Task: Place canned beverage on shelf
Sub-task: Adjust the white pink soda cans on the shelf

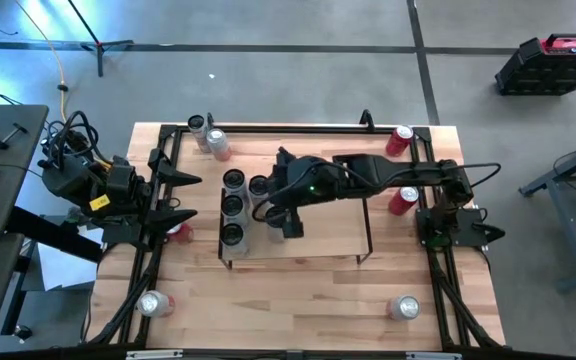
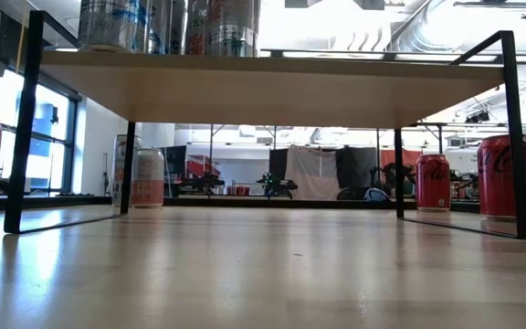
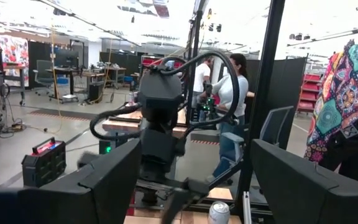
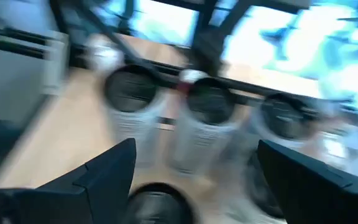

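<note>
The shelf (image 1: 318,240) is a light-wood board on black wire end frames in the middle of the table; the low view shows its underside (image 2: 272,91). Three silver cans (image 1: 233,206) stand in a row along its left end, and a fourth can (image 1: 259,186) stands beside them. My right gripper (image 1: 280,220) hovers over the shelf next to these cans, open. In the blurred right wrist view the row of cans (image 4: 210,102) is ahead. One can top (image 4: 157,202) is low between my spread fingers (image 4: 194,180). My left gripper (image 1: 183,197) waits open at the table's left side.
Loose cans stand on the table around the shelf: two at the far left (image 1: 208,135), two red ones at the right (image 1: 400,140) (image 1: 403,200), a red one by my left gripper (image 1: 178,232), and two near the front corners (image 1: 153,303) (image 1: 405,307). People stand beyond the table (image 3: 232,93).
</note>
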